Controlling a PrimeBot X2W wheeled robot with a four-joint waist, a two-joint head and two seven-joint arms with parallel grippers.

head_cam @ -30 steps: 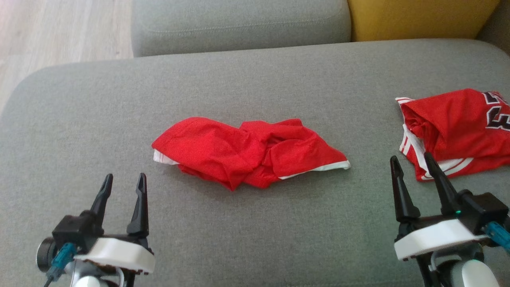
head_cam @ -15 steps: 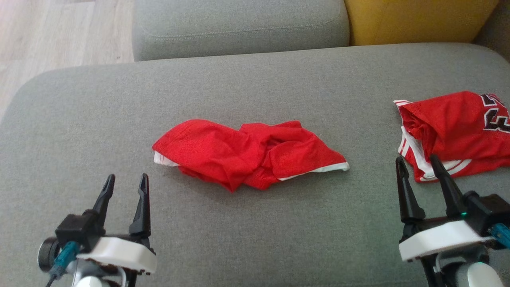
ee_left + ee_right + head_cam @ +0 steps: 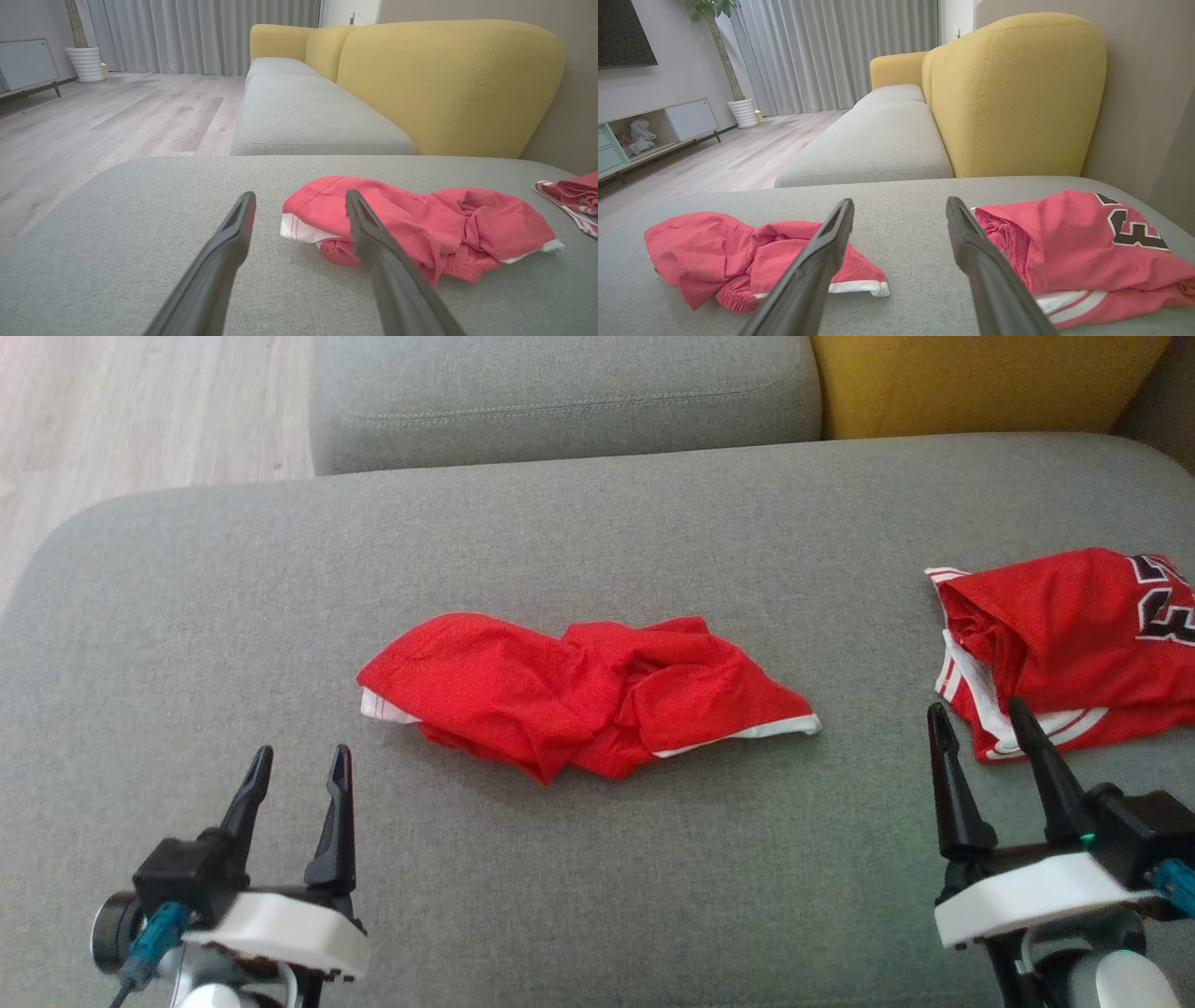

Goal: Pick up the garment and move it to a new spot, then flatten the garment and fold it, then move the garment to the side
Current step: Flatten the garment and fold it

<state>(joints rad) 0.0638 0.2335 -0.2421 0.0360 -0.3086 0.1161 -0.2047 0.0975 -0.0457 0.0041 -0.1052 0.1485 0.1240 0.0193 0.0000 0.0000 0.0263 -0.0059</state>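
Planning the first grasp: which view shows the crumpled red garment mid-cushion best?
Head view: the whole garment lies unobstructed, seen from above. The left wrist view is low, with a finger crossing its near end; in the right wrist view a finger hides part of it.

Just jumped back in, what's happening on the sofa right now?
Nothing is held yet. A crumpled red garment lies in the middle of the grey sofa seat, with a second red jersey at the right. The left end effector and right end effector hover open near the front edge, gripping neither; the pick-up has not begun.
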